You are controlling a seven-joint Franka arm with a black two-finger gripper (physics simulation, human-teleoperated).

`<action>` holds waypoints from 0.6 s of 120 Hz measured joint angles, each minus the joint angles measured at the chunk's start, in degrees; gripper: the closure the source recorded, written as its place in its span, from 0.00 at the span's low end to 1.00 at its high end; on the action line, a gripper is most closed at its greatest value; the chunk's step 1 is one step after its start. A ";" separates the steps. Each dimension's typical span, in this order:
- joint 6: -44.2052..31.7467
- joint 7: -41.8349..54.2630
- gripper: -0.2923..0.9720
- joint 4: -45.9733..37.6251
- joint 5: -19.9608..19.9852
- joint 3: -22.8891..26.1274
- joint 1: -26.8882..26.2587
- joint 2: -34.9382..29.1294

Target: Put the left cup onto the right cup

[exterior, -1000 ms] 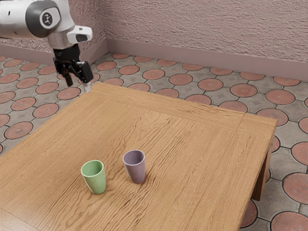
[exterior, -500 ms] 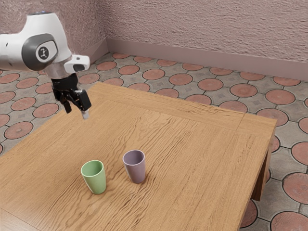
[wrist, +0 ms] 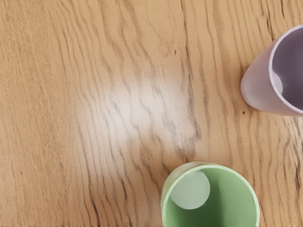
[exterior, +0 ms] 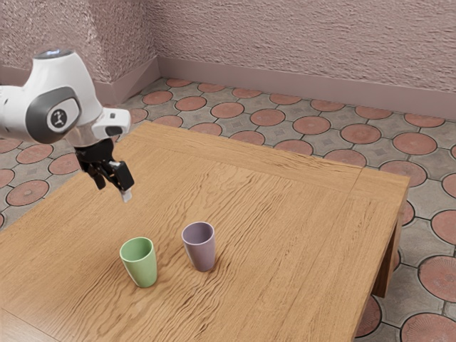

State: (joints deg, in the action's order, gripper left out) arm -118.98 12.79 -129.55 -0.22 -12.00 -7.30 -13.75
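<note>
1. At the exterior view's left, above the near-left part of the counter (exterior: pixel 285 206), you have the gripper (exterior: pixel 122 191) hanging in the air and pointing down on the white arm (exterior: pixel 53 110).
2. You cannot tell from these views whether the gripper is open or closed.
3. Lower in the frame and toward the exterior view's right of the gripper, well apart from it, your green cup (exterior: pixel 139 262) stands upright on the counter, mouth up.
4. Just to its right in the exterior view stands the purple cup (exterior: pixel 199 246), also upright, near the green cup but with a gap between them.
5. Your wrist camera looks down into the green cup (wrist: pixel 227 205), with the purple cup (wrist: pixel 272 80) beside it on the wood grain of the counter (wrist: pixel 94 94).
6. Neither cup is touched by the gripper, and the green cup is not yet on the purple one.
</note>
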 joint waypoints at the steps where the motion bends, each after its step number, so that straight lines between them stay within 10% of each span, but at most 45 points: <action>1: 0.02 -0.01 0.23 -0.10 -0.03 0.01 0.00 -0.01; 72: -1.70 -0.72 0.23 -8.83 -0.44 0.06 0.16 -0.12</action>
State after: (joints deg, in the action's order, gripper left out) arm -120.68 12.07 -138.38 -0.66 -11.94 -7.14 -13.86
